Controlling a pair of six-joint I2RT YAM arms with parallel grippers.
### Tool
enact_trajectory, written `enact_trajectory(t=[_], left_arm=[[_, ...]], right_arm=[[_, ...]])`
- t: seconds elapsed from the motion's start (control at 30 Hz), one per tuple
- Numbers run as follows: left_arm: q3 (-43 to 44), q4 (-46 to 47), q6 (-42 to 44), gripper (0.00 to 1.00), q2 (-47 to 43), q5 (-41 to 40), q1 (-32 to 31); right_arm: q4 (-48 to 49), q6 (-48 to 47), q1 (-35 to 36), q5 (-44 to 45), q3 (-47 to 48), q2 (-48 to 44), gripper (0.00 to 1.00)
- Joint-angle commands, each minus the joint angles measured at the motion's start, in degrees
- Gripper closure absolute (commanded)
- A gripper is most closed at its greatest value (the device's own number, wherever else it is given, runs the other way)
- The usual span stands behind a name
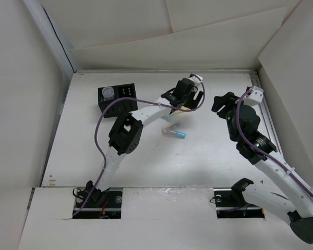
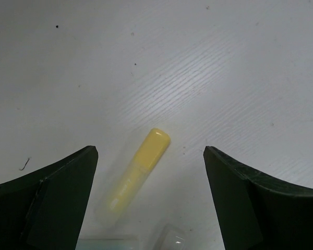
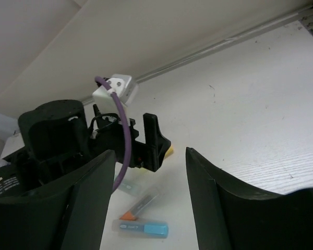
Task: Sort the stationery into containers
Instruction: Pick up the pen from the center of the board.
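Observation:
A yellow marker (image 2: 138, 174) lies on the white table between the open fingers of my left gripper (image 2: 151, 156), which hovers just above it without touching. A pale green stick (image 2: 107, 244) and a clear cap (image 2: 169, 239) show at the bottom edge. In the top view my left gripper (image 1: 187, 103) is at the far middle. A clear marker with a blue end (image 1: 176, 134) and an orange-tipped one (image 1: 168, 128) lie nearer. The black organizer (image 1: 126, 99) holds a round greyish piece (image 1: 108, 92). My right gripper (image 1: 223, 105) is open and empty, to the right of the left one.
The right wrist view shows the left gripper (image 3: 155, 139), the yellow marker's tip (image 3: 169, 151), the blue-ended marker (image 3: 141, 228), the orange-tipped one (image 3: 140, 204) and a pale one (image 3: 127, 187). White walls close in the table at the back and sides.

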Motion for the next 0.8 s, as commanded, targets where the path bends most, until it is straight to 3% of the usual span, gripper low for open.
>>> enact_trajectory(t=[0.0,0.13,0.27,0.77], left_arm=[[6.2,-6.5,6.8,0.19,3.1,2.4,0.1],[8.6,-8.3,9.3,0.23,5.5,3.0,0.1],[9.1,-8.9,9.9,0.33,6.7,4.2,0.1],[14.6,-10.5,12.1,0.42,12.2,3.1,0.1]], right_arm=[[2.8,0.0,0.0,0.9,0.2,0.0,0.38],[2.8,0.0,0.0,0.9,0.2,-1.2,0.38],[2.8,0.0,0.0,0.9,-0.4,-2.3,0.38],[3.3,0.0,0.0,-1.7,-0.4,-2.3,0.38]])
